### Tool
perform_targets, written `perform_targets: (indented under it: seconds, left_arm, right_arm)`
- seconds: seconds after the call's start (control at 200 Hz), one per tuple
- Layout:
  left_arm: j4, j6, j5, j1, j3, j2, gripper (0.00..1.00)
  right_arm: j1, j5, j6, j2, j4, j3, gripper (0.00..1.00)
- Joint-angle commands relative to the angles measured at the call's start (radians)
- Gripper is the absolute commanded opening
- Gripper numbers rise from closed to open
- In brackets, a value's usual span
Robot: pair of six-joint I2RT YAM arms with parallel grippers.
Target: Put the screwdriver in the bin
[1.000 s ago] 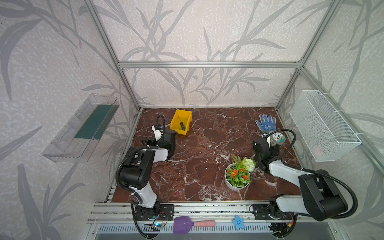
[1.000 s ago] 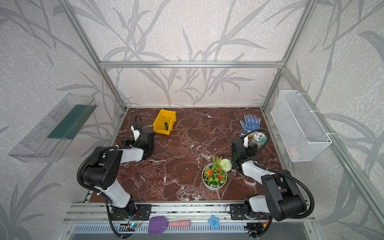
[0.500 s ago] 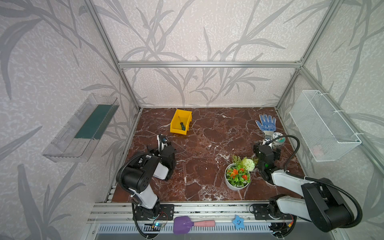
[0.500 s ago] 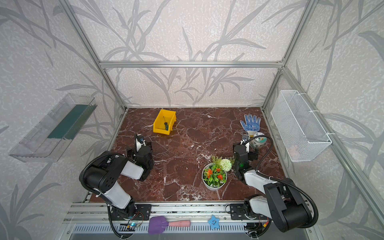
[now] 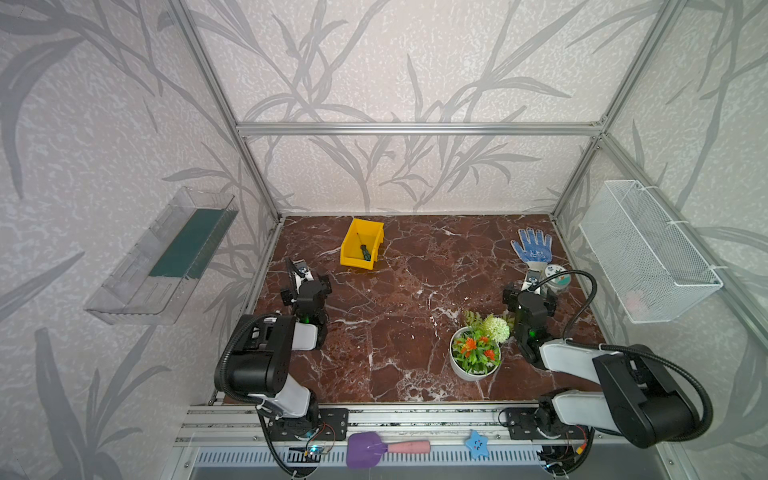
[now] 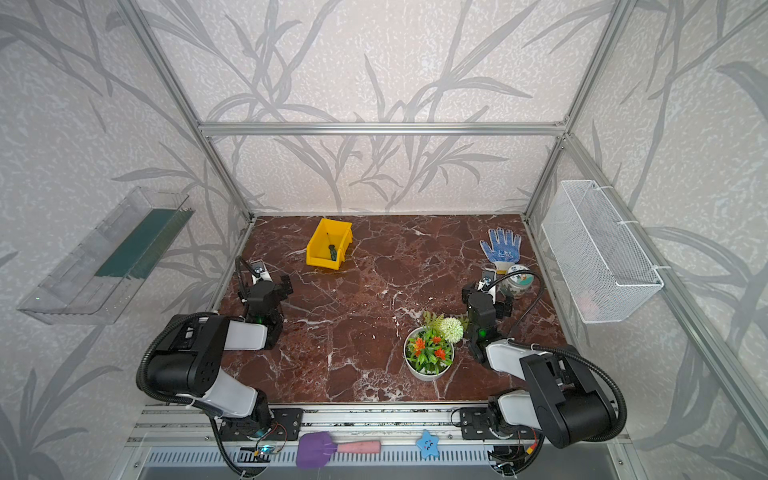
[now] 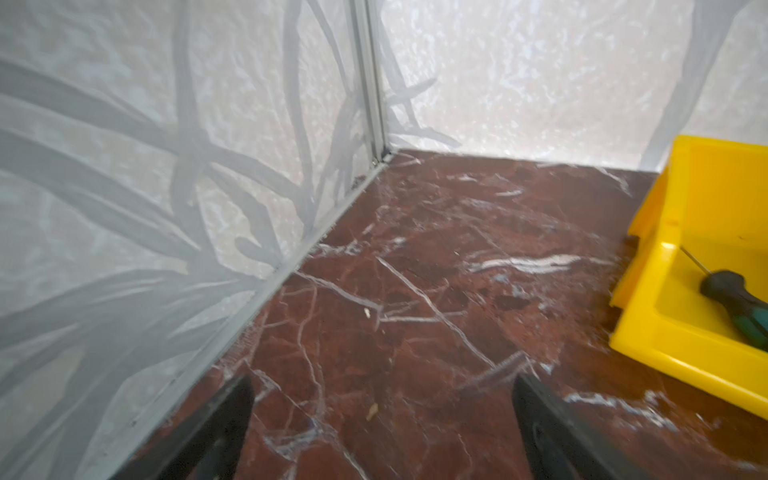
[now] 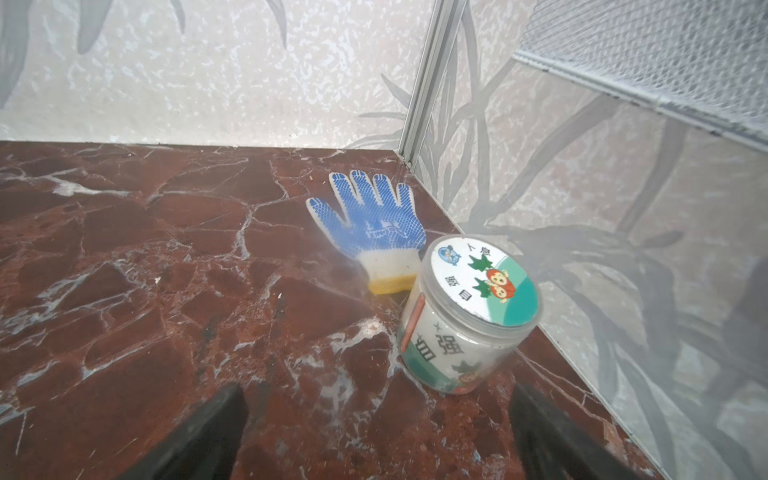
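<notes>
**Screwdriver sits in the bin, both pincers wide and empty**

There it is: the small screwdriver with the dark green-and-black handle and thin metal shaft (image 5: 365, 252) lies flat on the floor of the bright yellow rectangular plastic bin (image 5: 354, 264). The bin stands on the red-brown marbled surface (image 5: 415, 291) near the back wall, left of centre in both top views. The left wrist view shows the screwdriver's handle toward the lowered front lip and its shaft angled toward the bin's back.

The left pincer (image 7: 382, 384) hovers low over the bare surface, jaws spread wide with nothing between them. It is nearer the front than the bin, close to the left wall and clear of the bin's side.

Over on the right, the right pincer (image 8: 378, 390) is just as wide and just as empty. It faces the far right corner, where a blue-dotted white work glove (image 8: 374, 224) lies flat. The glove's cuff is just beside a clear round plastic jar with a printed lid (image 8: 469, 316). A white bowl of artificial flowers (image 5: 476, 353) stands just beside the right arm.
</notes>
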Motion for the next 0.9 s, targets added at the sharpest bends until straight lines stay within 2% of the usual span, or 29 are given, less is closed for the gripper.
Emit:
perform_targets:
  seconds: [0.0, 0.105, 0.2, 0.365, 0.545, 0.695, 0.845, 0.895]
  left_arm:
    - [0.008, -0.032, 0.067, 0.001, -0.005, 0.012, 0.99]
    - [-0.038, -0.035, 0.067, -0.001, 0.006, -0.002, 0.99]
    - [0.013, -0.021, 0.066, 0.0, -0.003, 0.016, 0.99]
    - [0.0, -0.026, 0.069, 0.0, -0.002, 0.011, 0.99]
    - [0.003, -0.027, 0.069, -0.001, 0.0, 0.01, 0.99]
    - [0.003, -0.028, 0.069, -0.001, -0.001, 0.011, 0.99]
    - [0.004, -0.028, 0.068, -0.001, -0.002, 0.012, 0.99]
    - [0.003, -0.027, 0.069, 0.0, -0.002, 0.011, 0.99]
  right_arm:
    - [0.011, -0.009, -0.055, 0.059, 0.139, 0.009, 0.99]
    - [0.015, -0.021, -0.067, 0.07, 0.13, 0.024, 0.99]
    - [0.015, -0.054, -0.062, 0.058, 0.077, 0.04, 0.99]
    - [0.016, -0.178, -0.127, 0.094, 0.046, 0.074, 0.99]
    - [0.011, -0.22, -0.136, 0.103, 0.111, 0.042, 0.99]
    - [-0.028, -0.336, -0.104, 0.131, 0.145, 0.017, 0.99]
    - [-0.033, -0.349, -0.182, 0.286, 0.391, 0.013, 0.99]
    - [-0.031, -0.35, -0.18, 0.276, 0.389, 0.005, 0.99]
